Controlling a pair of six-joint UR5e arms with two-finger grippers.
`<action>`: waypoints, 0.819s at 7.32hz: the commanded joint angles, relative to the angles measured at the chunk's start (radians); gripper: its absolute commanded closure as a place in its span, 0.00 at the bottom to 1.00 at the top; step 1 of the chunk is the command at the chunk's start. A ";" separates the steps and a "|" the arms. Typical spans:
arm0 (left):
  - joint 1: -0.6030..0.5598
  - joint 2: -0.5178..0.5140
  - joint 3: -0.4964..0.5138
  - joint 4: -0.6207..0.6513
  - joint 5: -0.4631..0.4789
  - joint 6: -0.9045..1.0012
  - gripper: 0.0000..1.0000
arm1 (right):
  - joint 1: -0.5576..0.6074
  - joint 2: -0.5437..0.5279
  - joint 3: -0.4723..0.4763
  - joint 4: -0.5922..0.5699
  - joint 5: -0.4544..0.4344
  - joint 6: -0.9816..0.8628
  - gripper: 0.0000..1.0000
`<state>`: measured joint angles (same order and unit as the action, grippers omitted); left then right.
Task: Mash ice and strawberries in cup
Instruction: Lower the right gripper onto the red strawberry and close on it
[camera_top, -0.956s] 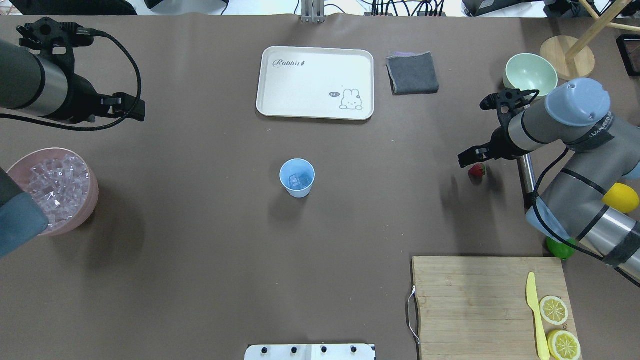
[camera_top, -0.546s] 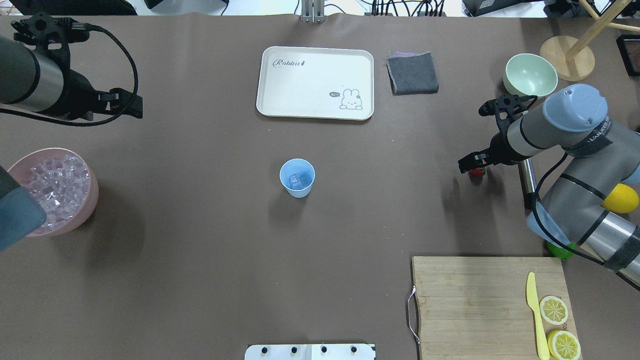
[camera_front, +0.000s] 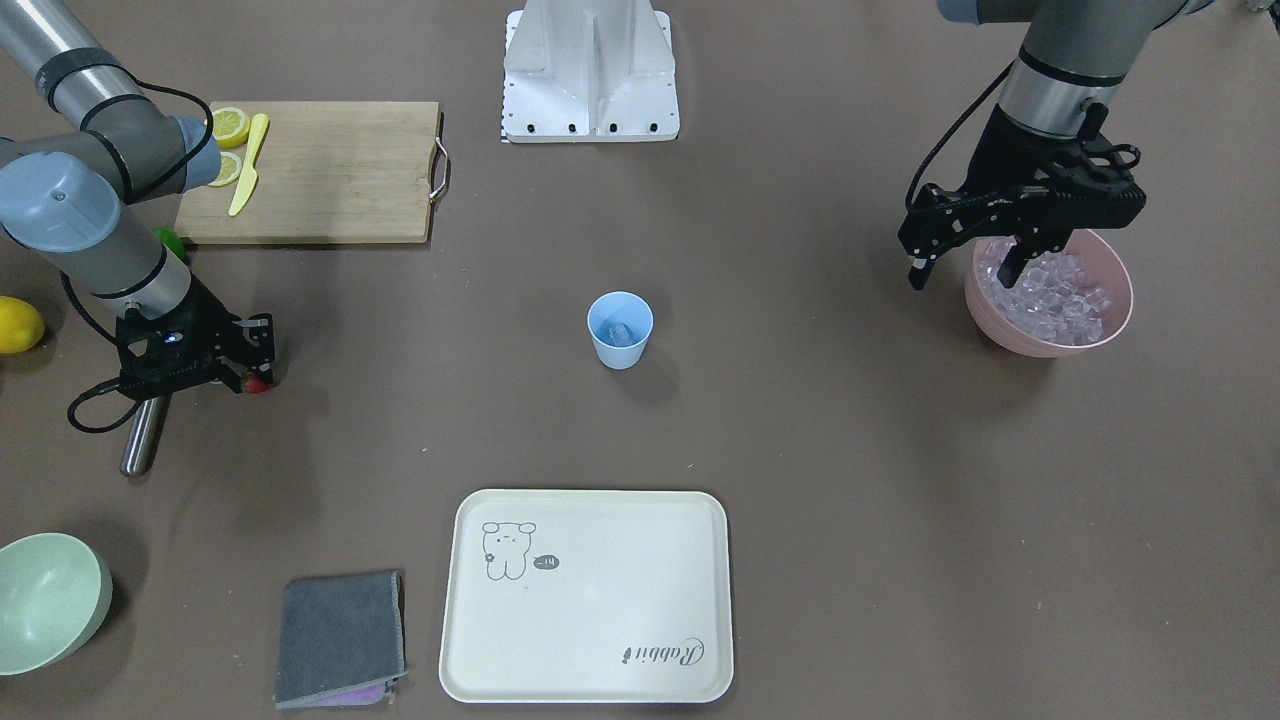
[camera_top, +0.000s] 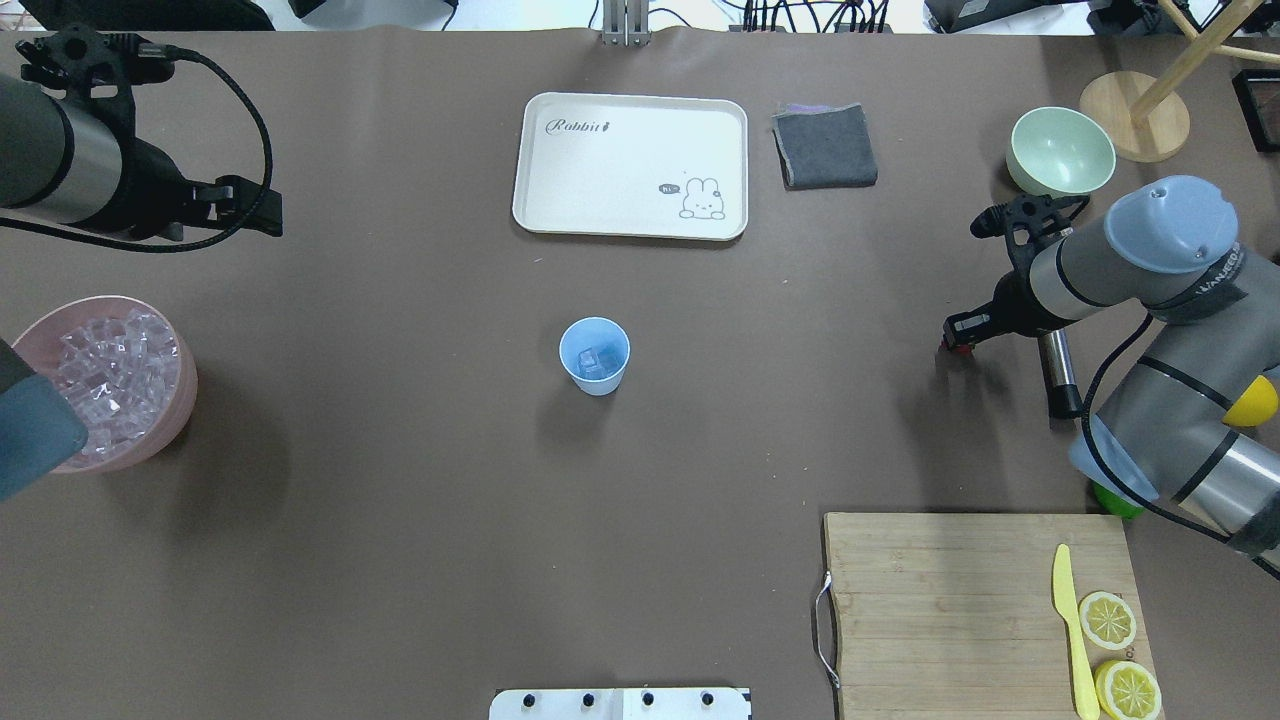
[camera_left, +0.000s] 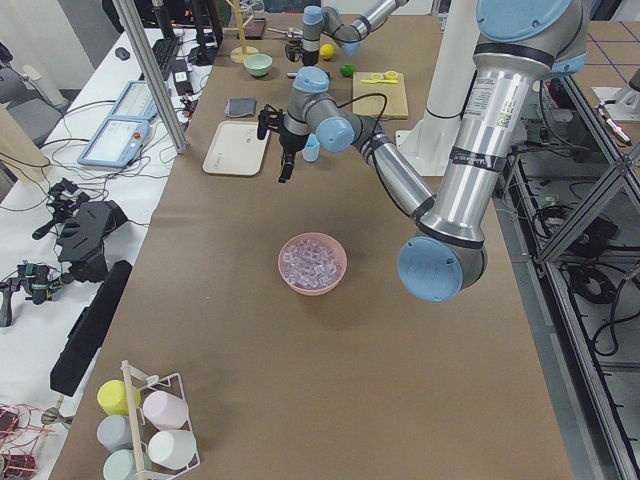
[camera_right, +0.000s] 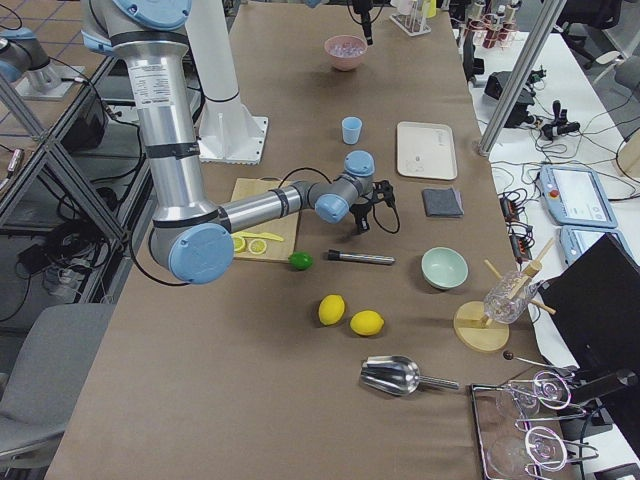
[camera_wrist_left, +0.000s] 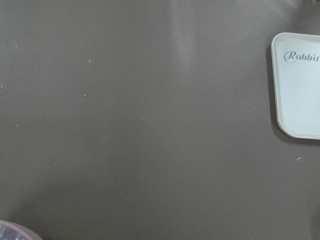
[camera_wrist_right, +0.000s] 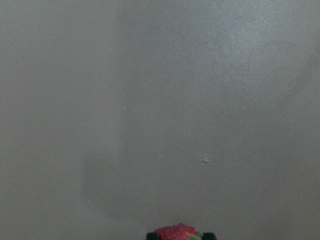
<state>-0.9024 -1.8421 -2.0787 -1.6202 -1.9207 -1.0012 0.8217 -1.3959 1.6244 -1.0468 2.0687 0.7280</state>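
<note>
Your right end effector (camera_top: 952, 338) pinches the strawberry (camera_wrist_right: 177, 232) on the counter (camera_top: 400, 450). Ice (camera_top: 592, 360) sits in the cup (camera_top: 598, 382); dropping and mashing remain.

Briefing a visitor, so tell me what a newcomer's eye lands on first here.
The pink bowl heaped with glassy ice at the end of the table, the left gripper open in the air near it. Then the light-blue cup alone in the middle, and the right gripper down low, flanking the red strawberry.
</note>
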 joint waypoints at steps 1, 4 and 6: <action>-0.004 0.004 -0.001 -0.001 0.000 0.001 0.02 | 0.031 0.011 0.034 -0.007 0.008 0.001 1.00; -0.015 0.026 0.002 -0.001 0.000 0.001 0.02 | 0.044 0.136 0.083 0.002 -0.001 0.099 1.00; -0.073 0.105 -0.012 -0.006 -0.003 0.006 0.02 | -0.043 0.291 0.083 0.004 -0.057 0.207 1.00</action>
<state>-0.9426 -1.7829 -2.0813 -1.6239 -1.9219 -0.9990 0.8311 -1.1970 1.7057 -1.0448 2.0532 0.8679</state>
